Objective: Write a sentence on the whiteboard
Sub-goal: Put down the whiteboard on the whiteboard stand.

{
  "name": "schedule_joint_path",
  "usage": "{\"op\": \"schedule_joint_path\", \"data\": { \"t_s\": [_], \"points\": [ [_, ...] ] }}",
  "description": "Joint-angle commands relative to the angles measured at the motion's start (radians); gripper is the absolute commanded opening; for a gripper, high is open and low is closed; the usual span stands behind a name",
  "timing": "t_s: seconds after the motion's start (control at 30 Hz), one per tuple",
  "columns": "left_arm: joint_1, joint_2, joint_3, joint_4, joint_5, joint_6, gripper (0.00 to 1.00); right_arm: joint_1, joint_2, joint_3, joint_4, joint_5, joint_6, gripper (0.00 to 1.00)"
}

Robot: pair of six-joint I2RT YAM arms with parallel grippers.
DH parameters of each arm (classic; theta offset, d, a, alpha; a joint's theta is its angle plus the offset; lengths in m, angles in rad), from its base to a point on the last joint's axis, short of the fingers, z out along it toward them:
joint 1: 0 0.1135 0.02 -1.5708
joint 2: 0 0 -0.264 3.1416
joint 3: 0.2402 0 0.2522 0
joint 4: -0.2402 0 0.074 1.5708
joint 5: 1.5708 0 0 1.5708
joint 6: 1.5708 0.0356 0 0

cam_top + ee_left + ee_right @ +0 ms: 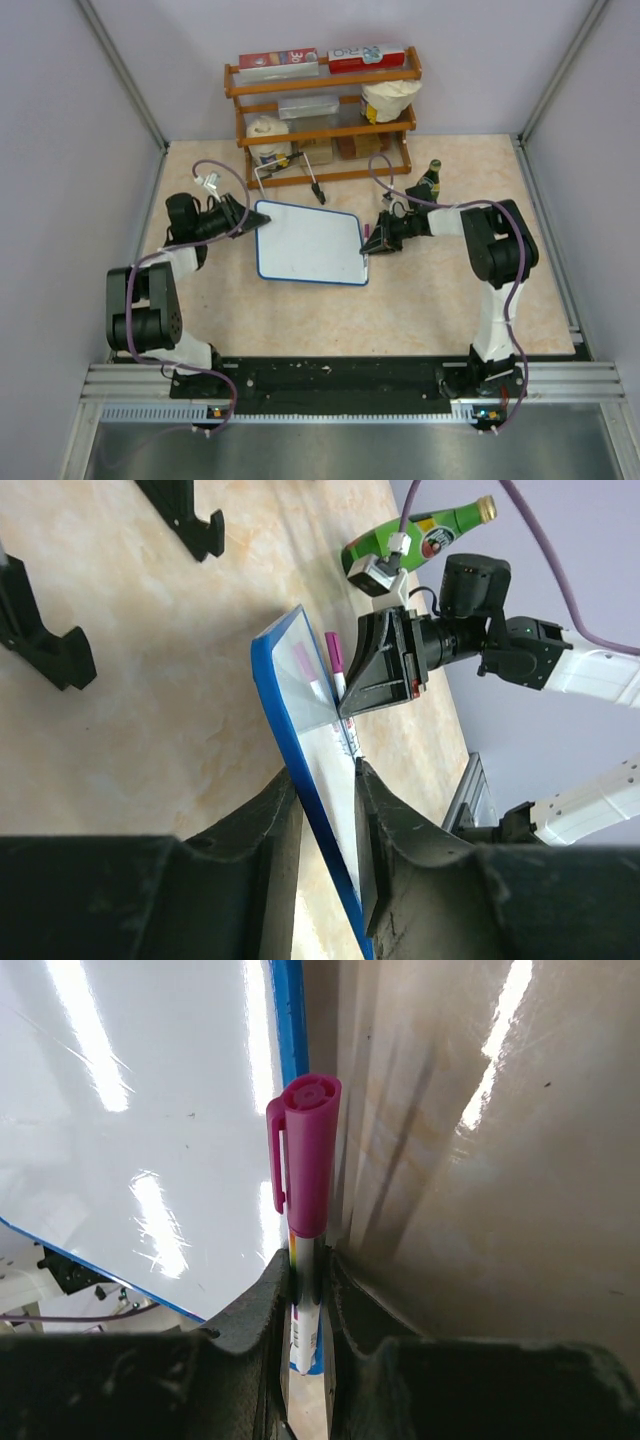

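Top external | whiteboard (310, 243) white, blue-framed | left pincer (322, 780) astride edge, grip unclear | right pincer (308, 1265) clamps marker (305, 1150)

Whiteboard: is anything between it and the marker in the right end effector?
Yes: the magenta cap is on the marker, which the right end effector holds at the whiteboard's right edge. Nothing else visible stands between them.

Whiteboard (310, 243): blue frame, rounded corners, blank, lying ctr of table (430, 310).
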State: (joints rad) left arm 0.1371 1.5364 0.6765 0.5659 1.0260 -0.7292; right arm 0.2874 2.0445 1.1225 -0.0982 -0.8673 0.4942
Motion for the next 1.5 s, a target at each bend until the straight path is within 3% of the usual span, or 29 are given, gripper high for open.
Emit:
{"op": "schedule_joint_path", "data": {
  "t_s": [0.0,0.1,0.27,0.43,0.53,0.6,0.77,0.9,1.1,1.47],
  "points": [
    [-0.047,0.001,0.090,-0.263,0.048,0.181,0.32,0.010,0.022,0.026,0.035,0.050,-0.025,0.00],
    [-0.054,0.002,0.130,-0.414,0.017,0.243,0.36,0.010,0.026,0.028,0.034,0.050,-0.023,0.00],
    [-0.070,0.022,0.172,-0.524,-0.001,0.283,0.37,0.009,0.031,0.028,0.035,0.048,-0.022,0.00],
    [-0.106,0.076,0.244,-0.653,-0.001,0.339,0.33,0.010,0.029,0.028,0.035,0.050,-0.022,0.00],
    [-0.129,0.096,0.279,-0.708,-0.015,0.372,0.21,0.009,0.023,0.030,0.035,0.048,-0.022,0.00],
    [-0.131,0.099,0.291,-0.719,-0.020,0.375,0.01,0.009,0.019,0.030,0.035,0.045,-0.025,0.00],
    [-0.128,0.071,0.314,-0.726,-0.055,0.383,0.00,0.009,-0.035,0.025,0.029,0.036,-0.023,0.00],
    [-0.120,0.033,0.325,-0.629,-0.040,0.338,0.00,0.009,-0.105,0.017,0.017,0.031,-0.026,0.00],
    [-0.117,-0.030,0.331,-0.352,-0.049,0.242,0.00,0.009,-0.199,0.005,0.005,0.016,-0.022,0.00],
    [-0.057,0.062,0.382,0.115,-0.102,0.064,0.00,0.009,-0.313,-0.027,-0.032,0.002,-0.043,0.00]
  ]
}}
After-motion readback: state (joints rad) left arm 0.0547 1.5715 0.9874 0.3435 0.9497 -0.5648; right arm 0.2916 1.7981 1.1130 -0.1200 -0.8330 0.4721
